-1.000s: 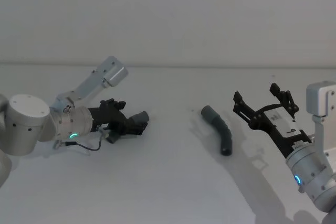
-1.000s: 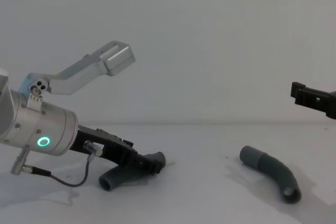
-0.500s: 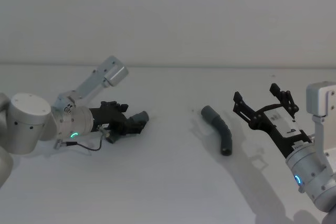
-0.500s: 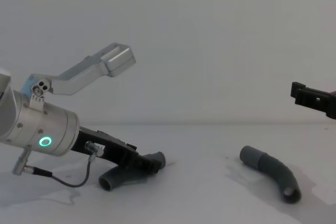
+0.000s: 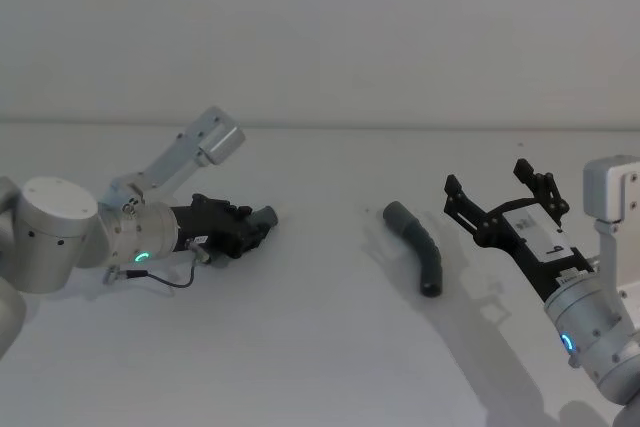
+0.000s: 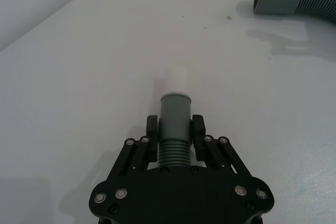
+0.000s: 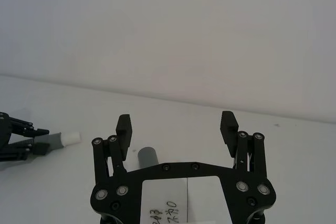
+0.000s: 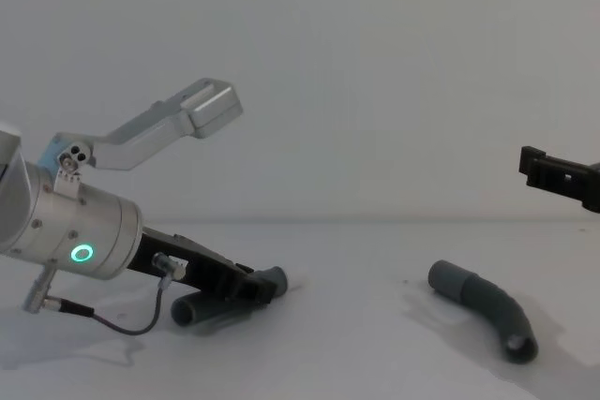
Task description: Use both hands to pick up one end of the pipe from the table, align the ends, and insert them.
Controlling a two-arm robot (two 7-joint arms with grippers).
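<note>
While the left gripper (image 5: 243, 234), frame left, clamps the white-tipped pipe piece (image 6: 174, 111), the right gripper (image 5: 489, 179) hangs wide open, empty; the socket piece (image 5: 420, 247) lies mid-right on the counter (image 5: 320, 347), so aligning and inserting remain

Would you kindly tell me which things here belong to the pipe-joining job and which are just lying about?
Job: left gripper, shut on white-tipped pipe piece; socket pipe piece lying on table; right gripper, open, raised.
Not the job: wall behind.

The pipe piece (image 6: 174, 109) in the matt black plastic left gripper (image 6: 175, 128) was ribbed grey plastic, smooth-collared; the tabletop (image 6: 79, 77) looked matt.
</note>
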